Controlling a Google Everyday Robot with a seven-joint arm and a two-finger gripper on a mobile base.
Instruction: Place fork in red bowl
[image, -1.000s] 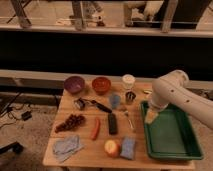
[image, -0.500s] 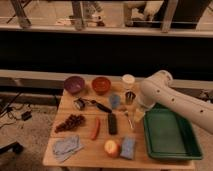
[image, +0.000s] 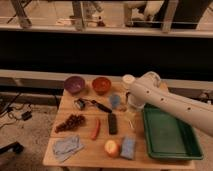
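Two bowls sit just above mid-frame, the red bowl (image: 101, 85) right of the purple bowl (image: 74, 84). The gripper (image: 133, 105) hangs wide open and empty near centre, with the fork (image: 131, 119) lying just below it, left of the green tray (image: 170, 150).

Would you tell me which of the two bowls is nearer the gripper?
The red bowl, right of the purple bowl; the gripper hangs farther right.

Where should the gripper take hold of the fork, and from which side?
Grip the fork mid-handle, from straight above: it lies flat and slender, so the jaws close across its width. The gripper hangs near its far end.
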